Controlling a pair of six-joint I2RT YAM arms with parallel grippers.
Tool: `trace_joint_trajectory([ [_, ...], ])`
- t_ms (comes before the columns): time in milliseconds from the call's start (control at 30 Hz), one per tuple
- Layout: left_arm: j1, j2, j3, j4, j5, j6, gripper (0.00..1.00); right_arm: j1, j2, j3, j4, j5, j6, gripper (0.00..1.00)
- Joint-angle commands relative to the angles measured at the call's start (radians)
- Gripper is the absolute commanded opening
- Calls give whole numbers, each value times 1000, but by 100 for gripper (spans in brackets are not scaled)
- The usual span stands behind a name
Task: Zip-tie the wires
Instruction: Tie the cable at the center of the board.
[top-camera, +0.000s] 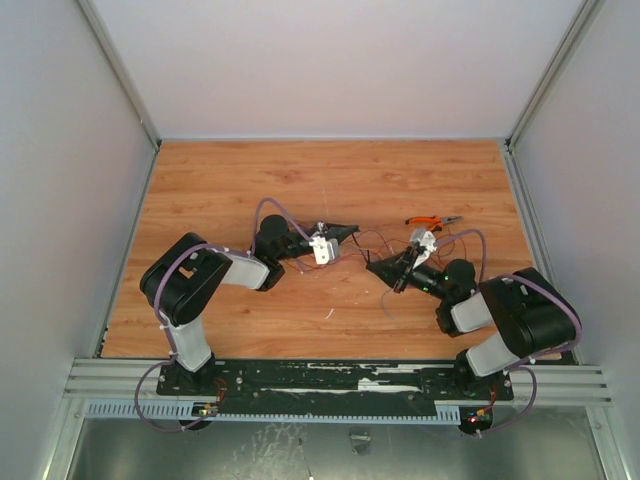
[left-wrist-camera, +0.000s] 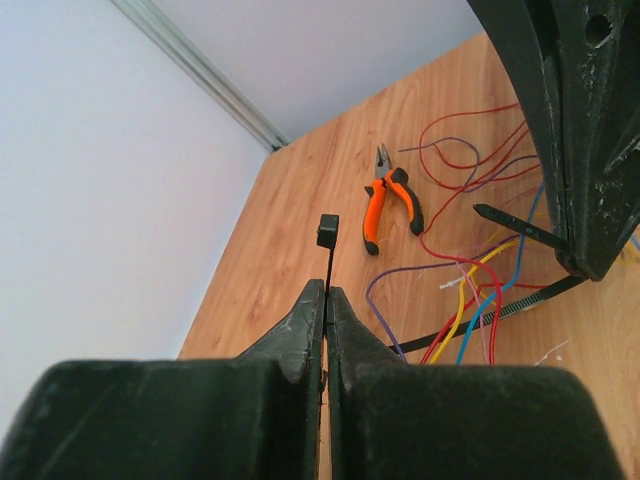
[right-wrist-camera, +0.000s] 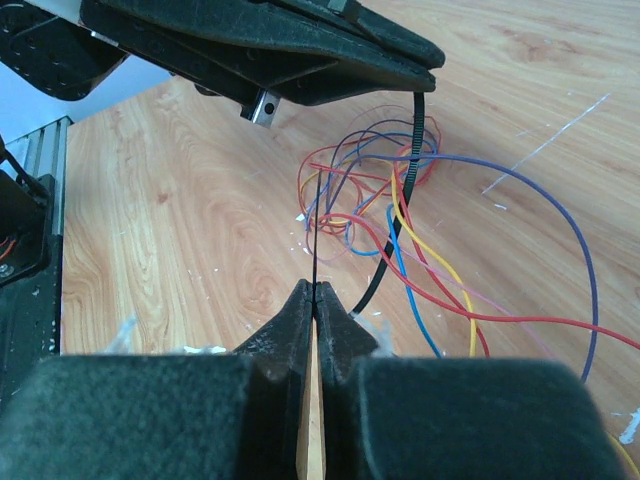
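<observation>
Left end effector (left-wrist-camera: 326, 293) clenched below zip tie (left-wrist-camera: 327, 232) head, right end effector (right-wrist-camera: 314, 290) pinching its tail

A robotics lab test cell is shown: a wood-grain tabletop (top-camera: 330, 175) is boxed in by plain white panels (top-camera: 330, 60) held in aluminium rails (top-camera: 118, 72), two robot arms (top-camera: 190, 285) are bolted to a black base plate (top-camera: 330, 378) at its near edge, and orange-handled pliers (top-camera: 432, 221) and loose wires (right-wrist-camera: 370, 190) are seen on it.
</observation>
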Motion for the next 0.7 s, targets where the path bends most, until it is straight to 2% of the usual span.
trace_joint_trajectory([
  [0, -7, -24, 23, -9, 22, 69, 0, 23, 28, -13, 162, 15, -41, 0],
  [100, -12, -23, 3, 28, 5, 134, 0, 36, 27, -11, 168, 33, -51, 0],
  [333, -19, -33, -10, 75, 3, 155, 0, 53, 16, -8, 165, 69, -77, 0],
  [667, -27, -38, -9, 45, 31, 238, 0, 57, 2, 12, 190, 2, -105, 0],
])
